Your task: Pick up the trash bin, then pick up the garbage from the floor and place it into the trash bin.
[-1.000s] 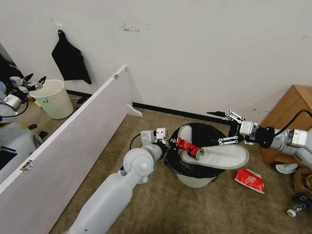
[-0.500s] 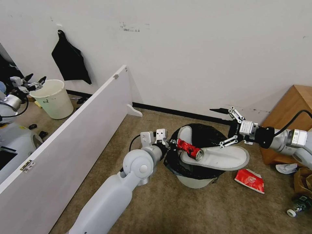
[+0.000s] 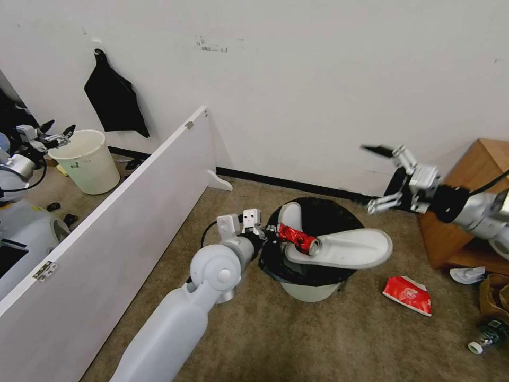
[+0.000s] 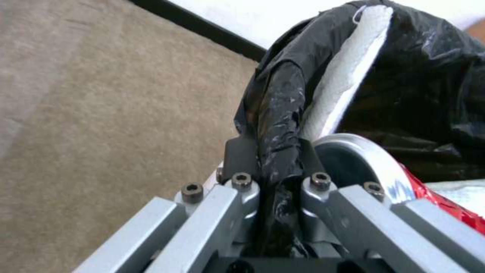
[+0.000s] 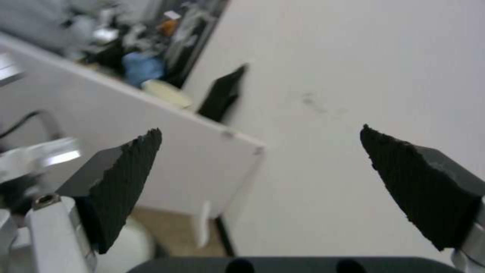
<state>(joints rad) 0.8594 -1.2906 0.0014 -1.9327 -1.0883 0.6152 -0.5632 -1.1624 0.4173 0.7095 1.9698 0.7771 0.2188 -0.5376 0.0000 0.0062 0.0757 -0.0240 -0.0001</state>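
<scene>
Trash bin (image 3: 310, 289), white with a black bag (image 3: 323, 215) folded over the rim, sits on the beige carpet (image 3: 297, 339) near the wall's black baseboard (image 3: 286, 183). Left gripper (image 3: 263, 237) is clamped on the bagged rim at the bin's left edge; the left wrist view shows both fingers (image 4: 241, 159) pinching a fold of bag between them.

Across the bin mouth lies a white slipper (image 3: 344, 248), its toe overhanging the right rim. A crushed red can (image 3: 297, 239) rests on the slipper's left end, just beside the held rim. A second white slipper (image 3: 289, 215) stands on edge inside the bag at the back left.

Right gripper (image 3: 379, 178) is in the air above and to the right of the bin, fingers (image 5: 121, 182) spread wide, nothing between them, well apart from the slipper.

Still on the carpet to the right: flattened red paper cup (image 3: 407, 293) near the bin's base, crumpled tissue (image 3: 466, 275) by the wooden cabinet (image 3: 477, 175), clear bottle (image 3: 488, 335) at the far edge.

Open carpet in front of the bin. White panel (image 3: 132, 212) leans along the left side, close behind the left arm.
</scene>
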